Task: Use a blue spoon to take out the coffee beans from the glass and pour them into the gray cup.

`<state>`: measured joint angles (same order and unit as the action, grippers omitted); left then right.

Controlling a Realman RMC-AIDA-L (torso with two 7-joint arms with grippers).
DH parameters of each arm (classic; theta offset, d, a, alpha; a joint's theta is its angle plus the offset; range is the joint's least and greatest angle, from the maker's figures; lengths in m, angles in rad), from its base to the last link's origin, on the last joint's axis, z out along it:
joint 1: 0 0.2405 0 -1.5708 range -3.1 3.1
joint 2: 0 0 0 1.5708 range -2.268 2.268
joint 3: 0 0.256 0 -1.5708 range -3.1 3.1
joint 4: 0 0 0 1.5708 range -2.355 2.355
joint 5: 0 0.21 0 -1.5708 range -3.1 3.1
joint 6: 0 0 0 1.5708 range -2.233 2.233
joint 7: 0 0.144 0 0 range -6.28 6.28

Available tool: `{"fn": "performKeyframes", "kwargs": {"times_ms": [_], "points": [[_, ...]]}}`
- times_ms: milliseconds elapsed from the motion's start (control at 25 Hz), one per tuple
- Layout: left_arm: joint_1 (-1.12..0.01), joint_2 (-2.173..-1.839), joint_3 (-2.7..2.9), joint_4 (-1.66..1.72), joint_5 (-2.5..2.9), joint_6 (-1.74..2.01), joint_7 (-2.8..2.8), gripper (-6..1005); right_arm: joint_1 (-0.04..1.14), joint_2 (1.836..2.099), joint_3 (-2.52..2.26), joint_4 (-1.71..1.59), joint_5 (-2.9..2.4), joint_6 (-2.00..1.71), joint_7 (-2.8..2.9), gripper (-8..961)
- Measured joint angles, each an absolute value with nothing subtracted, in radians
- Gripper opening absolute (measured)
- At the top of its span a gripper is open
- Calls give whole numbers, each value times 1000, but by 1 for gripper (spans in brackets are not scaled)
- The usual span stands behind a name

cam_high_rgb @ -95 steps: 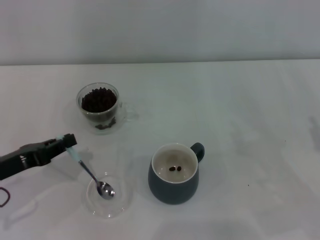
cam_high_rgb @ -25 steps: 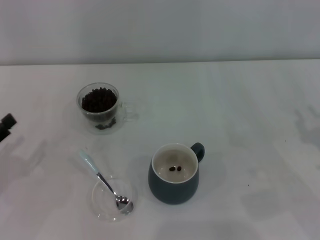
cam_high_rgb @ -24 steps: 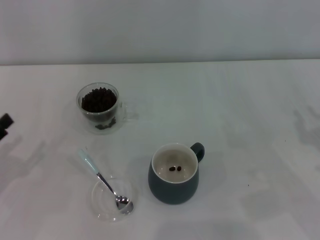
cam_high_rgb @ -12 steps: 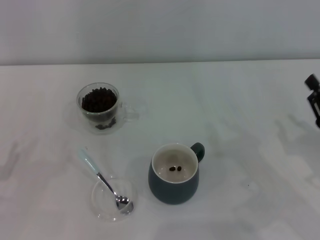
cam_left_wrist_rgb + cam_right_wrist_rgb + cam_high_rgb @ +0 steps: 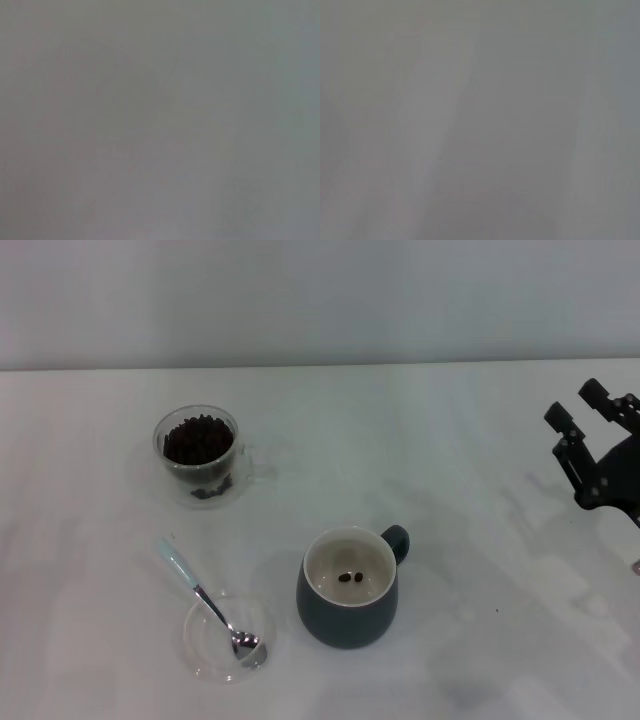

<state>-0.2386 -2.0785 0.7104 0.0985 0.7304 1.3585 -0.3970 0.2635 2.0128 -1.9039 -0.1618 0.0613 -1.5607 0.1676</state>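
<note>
The blue spoon (image 5: 205,604) lies on the table, its metal bowl resting in a flat clear dish (image 5: 222,642) and its pale handle pointing toward the far left. Farther back stands the glass (image 5: 199,454), heaped with coffee beans (image 5: 197,438). The gray cup (image 5: 348,592) stands in the near middle with its handle turned to the far right, and two beans (image 5: 346,577) lie on its cream bottom. My right gripper (image 5: 576,404) hovers open at the right edge, far from all of these and holding nothing. The left gripper is out of view.
The white table (image 5: 470,500) runs back to a pale wall. Both wrist views show only a plain grey surface.
The left gripper, which held the spoon's handle earlier, let it go and withdrew off the left edge. The right gripper came in from the right edge and moved further into view.
</note>
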Motion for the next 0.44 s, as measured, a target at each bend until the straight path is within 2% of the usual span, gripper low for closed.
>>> {"fn": "performKeyframes", "kwargs": {"times_ms": [440], "points": [[-298, -2077, 709, 103, 599, 1308, -271, 727, 283, 2017, -1895, -248, 99, -1412, 110, 393]]}}
